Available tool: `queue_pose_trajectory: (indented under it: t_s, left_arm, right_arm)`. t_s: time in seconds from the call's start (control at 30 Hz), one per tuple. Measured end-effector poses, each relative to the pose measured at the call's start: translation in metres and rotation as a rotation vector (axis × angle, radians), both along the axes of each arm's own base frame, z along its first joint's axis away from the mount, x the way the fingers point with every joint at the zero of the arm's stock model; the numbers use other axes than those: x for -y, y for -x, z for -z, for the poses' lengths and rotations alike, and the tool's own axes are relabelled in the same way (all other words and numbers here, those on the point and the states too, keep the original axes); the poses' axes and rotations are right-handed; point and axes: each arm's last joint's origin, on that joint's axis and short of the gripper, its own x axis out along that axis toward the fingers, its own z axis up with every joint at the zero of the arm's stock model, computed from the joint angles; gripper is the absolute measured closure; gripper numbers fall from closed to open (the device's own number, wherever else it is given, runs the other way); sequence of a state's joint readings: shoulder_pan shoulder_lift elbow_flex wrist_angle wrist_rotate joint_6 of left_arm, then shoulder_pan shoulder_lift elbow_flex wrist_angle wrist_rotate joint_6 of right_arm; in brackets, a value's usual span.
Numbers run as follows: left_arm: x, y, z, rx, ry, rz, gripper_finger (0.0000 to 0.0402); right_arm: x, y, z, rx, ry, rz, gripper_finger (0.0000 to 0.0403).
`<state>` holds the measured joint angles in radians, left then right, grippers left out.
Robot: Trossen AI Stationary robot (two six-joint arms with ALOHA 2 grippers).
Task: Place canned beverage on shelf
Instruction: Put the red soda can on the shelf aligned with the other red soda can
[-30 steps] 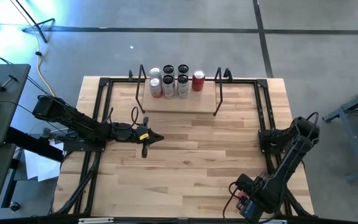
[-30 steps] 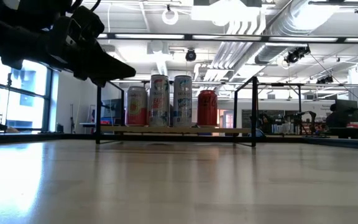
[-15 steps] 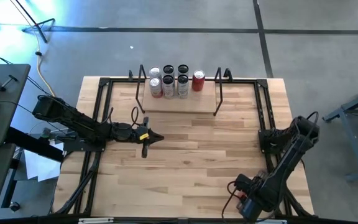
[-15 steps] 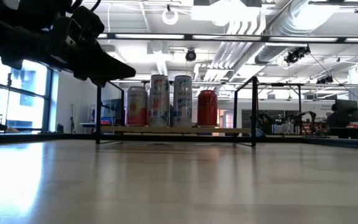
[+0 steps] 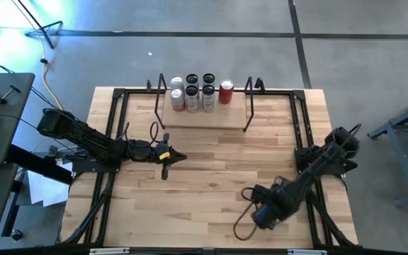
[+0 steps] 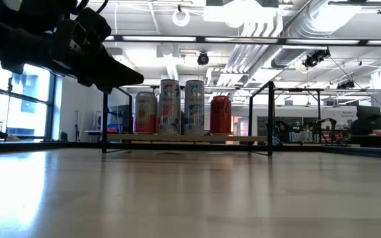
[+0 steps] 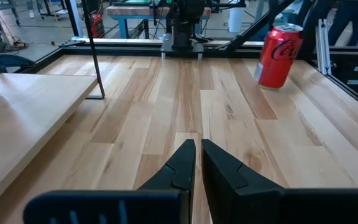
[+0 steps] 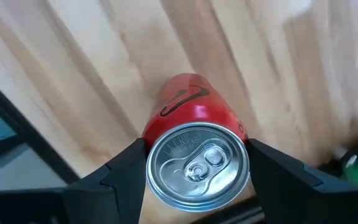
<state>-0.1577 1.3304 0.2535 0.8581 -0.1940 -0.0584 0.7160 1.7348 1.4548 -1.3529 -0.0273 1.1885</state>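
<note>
Right gripper (image 8: 197, 171) clamps a red can (image 8: 194, 140) by its sides, low over the table's (image 5: 211, 177) near-right part. 7 cans (image 5: 193, 92) stand on the shelf (image 5: 204, 120) at the far edge. Left gripper (image 5: 179, 157), pinched shut and empty, waits mid-left.

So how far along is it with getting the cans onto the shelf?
Done: seven cans stand on the shelf. In hand: the right pincer is shut on a red cola can near the table's front right. Left: carry it to the shelf. The left pincer waits shut mid-table.
</note>
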Motion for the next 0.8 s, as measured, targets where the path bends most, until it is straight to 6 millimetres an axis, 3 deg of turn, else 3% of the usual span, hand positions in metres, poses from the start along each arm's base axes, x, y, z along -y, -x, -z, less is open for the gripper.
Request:
queue_pose_trajectory:
  t_s: [0.4,0.63,0.8]
  left_arm:
    - [0.0,0.0,0.0,-0.001,0.0,-0.001,0.0382]
    - [0.0,0.0,0.0,0.0,0.008,-0.003,0.0383]
    - [0.0,0.0,0.0,0.002,0.016,-0.004,0.0383]
  right_arm:
    - [0.08,-0.058,-0.007,0.082,-0.033,-0.159,0.0174]
    - [0.135,-0.087,-0.045,0.233,0.013,-0.205,0.0174]
    - [0.174,-0.097,-0.076,0.317,0.088,-0.235,0.0174]
